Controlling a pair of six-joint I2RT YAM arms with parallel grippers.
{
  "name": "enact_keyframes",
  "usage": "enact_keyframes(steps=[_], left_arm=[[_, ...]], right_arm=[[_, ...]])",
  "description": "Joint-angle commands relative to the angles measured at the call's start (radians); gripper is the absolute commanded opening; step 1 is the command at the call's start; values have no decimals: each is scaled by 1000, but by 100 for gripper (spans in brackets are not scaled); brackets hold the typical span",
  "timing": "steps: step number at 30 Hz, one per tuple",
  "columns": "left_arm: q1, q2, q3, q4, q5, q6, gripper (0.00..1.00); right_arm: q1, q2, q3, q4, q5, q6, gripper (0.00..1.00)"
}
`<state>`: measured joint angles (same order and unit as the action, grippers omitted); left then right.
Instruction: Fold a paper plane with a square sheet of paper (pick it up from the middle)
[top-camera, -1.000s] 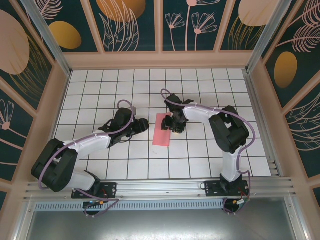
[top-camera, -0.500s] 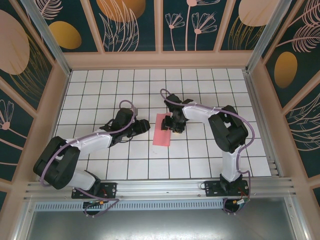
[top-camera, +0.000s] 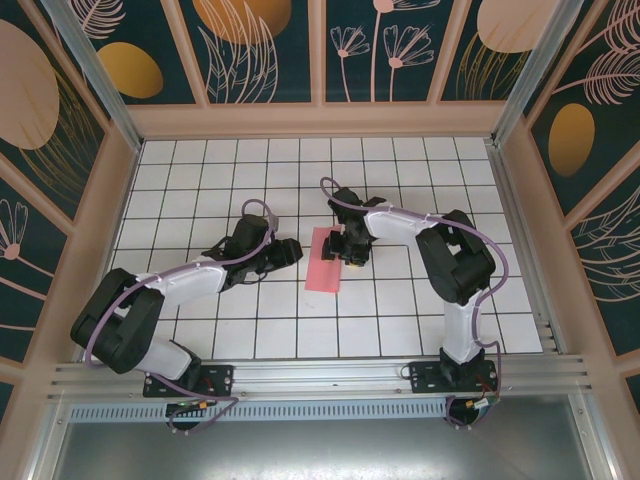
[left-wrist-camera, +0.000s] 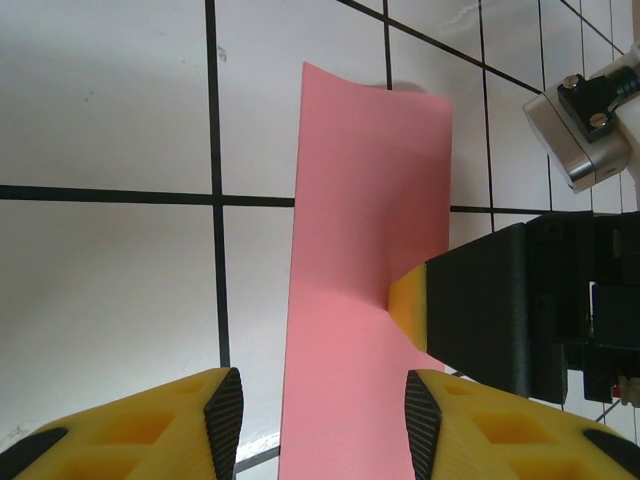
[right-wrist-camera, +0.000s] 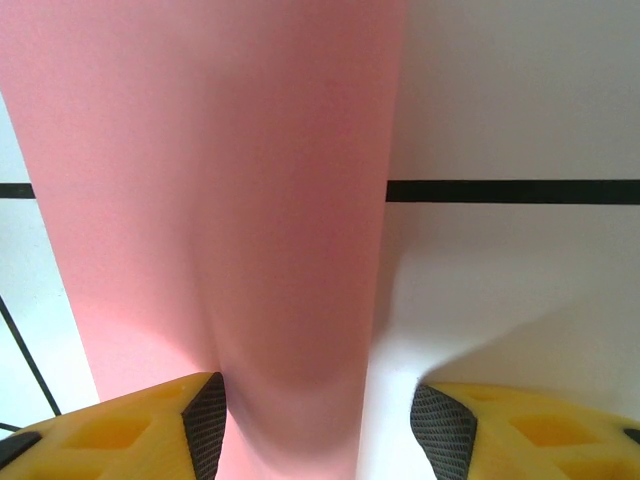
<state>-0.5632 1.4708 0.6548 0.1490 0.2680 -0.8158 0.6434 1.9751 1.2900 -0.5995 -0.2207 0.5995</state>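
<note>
Left gripper (left-wrist-camera: 315, 400), jaws spread and holding nothing, sits at 9 o'clock of the folded pink paper (left-wrist-camera: 365, 200). Right gripper (right-wrist-camera: 318, 400), jaws also apart, rests one finger on the paper's 3 o'clock side. The paper lies mid-table on white gridded tiles (top-camera: 200, 160), inside teal leaf-print walls (top-camera: 270, 50).

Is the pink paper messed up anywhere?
A bit. The thin salmon-pink folded paper isn't flat: it humps up where the right claw meets its edge, and its far edge lifts slightly off the white tiled table.
</note>
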Motion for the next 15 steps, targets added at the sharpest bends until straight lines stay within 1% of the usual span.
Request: enact_keyframes(steps=[1, 5, 8, 11, 15], left_arm=[[-3, 12, 25, 1, 17, 14, 49], [-3, 15, 28, 4, 24, 15, 49], [-4, 27, 30, 21, 46, 13, 45], [-3, 60, 47, 39, 72, 8, 35], [-3, 125, 92, 50, 109, 1, 13]], right_arm=[[-14, 151, -46, 81, 118, -49, 60], [-14, 157, -47, 82, 118, -49, 60], [-13, 160, -51, 85, 119, -49, 60], [-13, 163, -55, 86, 121, -48, 60], [-13, 169, -57, 92, 119, -47, 60]])
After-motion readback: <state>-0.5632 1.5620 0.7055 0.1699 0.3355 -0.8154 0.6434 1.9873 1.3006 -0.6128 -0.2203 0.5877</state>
